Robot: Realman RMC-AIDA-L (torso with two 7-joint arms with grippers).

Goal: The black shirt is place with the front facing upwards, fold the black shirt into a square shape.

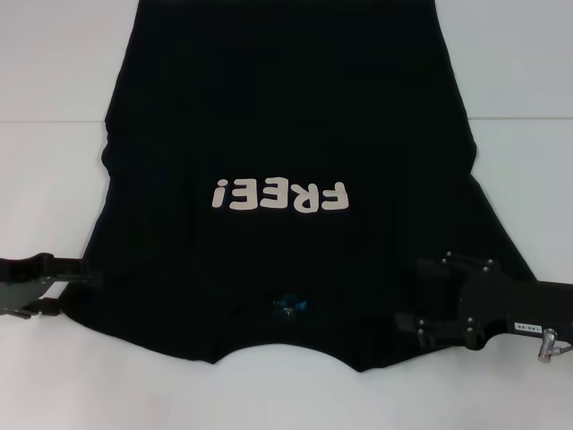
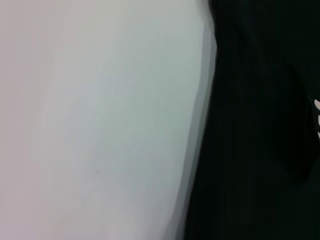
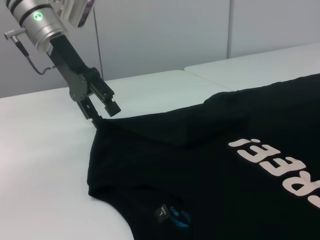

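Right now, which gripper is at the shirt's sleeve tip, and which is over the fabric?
The left gripper is at the black shirt's sleeve tip by the table edge of the cloth. The right gripper sits over the fabric near the shoulder.

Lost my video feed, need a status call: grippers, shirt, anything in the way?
Left gripper open over the black shirt at its sleeve edge. Right gripper over the opposite sleeve. Shirt flat, unfolded. No obstructions.

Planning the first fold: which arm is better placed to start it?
Left, probably. The left gripper already sits at the sleeve edge of the black cotton T-shirt with off-white lettering, its jaws open. The right gripper sits over the opposite shoulder, also open.
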